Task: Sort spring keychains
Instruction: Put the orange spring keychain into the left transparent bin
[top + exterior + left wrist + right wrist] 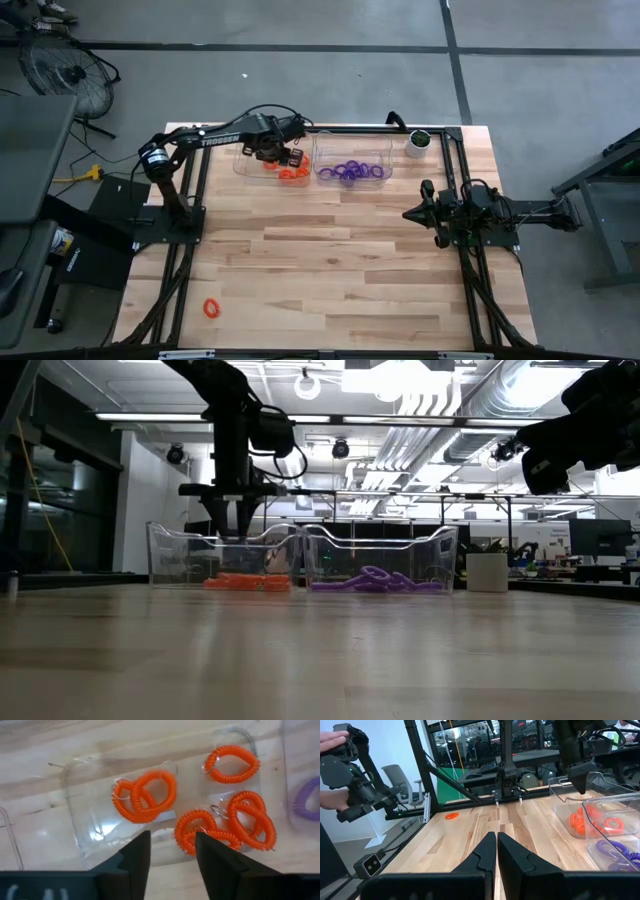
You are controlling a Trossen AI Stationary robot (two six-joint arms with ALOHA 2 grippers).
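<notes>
Left gripper [288,158] poised over the clear left bin [250,165] at the far side of the wooden surface [330,270], fingers [137,857] parted with nothing between them, pointing down at the orange spring keychains [145,795] lying on the bin floor. Several orange coils there: an overlapped pair on one side, a single loop apart, and a tangled cluster just past the fingertips. From table height, fingertips look to sit just inside the bin walls, above the orange pile, though clear plastic makes the depth hard to judge. Neighbouring clear right bin [385,158] holding the purple spring keychains [350,172] in a loose heap. One stray orange keychain [211,308] alone near the front left corner of the surface, well apart from both bins. Small white cup [418,143] with a dark top beside the right bin. Right gripper [412,213] parked at the right side of the surface, fingers [485,852] pressed together, empty.
</notes>
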